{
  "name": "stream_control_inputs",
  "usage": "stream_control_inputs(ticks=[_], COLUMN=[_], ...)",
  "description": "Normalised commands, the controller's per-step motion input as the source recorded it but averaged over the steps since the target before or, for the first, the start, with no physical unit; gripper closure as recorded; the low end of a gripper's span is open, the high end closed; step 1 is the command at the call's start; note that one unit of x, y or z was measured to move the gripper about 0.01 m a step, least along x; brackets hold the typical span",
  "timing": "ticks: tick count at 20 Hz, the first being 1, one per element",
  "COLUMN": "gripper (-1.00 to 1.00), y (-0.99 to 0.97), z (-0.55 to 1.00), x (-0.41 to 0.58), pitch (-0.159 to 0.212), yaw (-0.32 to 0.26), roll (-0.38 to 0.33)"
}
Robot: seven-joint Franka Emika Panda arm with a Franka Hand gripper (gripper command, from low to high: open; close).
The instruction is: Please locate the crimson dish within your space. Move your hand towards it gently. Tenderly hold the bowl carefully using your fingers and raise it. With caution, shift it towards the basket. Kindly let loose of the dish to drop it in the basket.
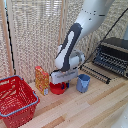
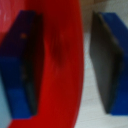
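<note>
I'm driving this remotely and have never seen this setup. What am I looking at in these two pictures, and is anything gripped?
The exterior view shows a white and grey robot arm ending in a white boxy gripper, lowered onto a small red plastic bowl on a wooden table. Beside it stand a blue cup and an orange carton; the red wire basket sits at that view's left. The wrist view looks between the blue fingers: they straddle the bowl's rim, but a firm grip isn't clear.
</note>
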Motion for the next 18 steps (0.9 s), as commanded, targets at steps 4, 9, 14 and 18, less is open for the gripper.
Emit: stream_control_inputs(ticks=[4, 9, 14, 18], gripper=[1.00, 1.00, 1.00, 1.00], y=[-0.03, -0.26, -0.35, -0.24], z=[0.19, 0.73, 0.88, 0.80], x=[0.122, 0.411, 0.414, 0.382], pitch=[0.011, 0.039, 0.079, 0.111], yaw=[-0.010, 0.000, 0.000, 0.018], roll=[0.018, 0.085, 0.073, 0.099])
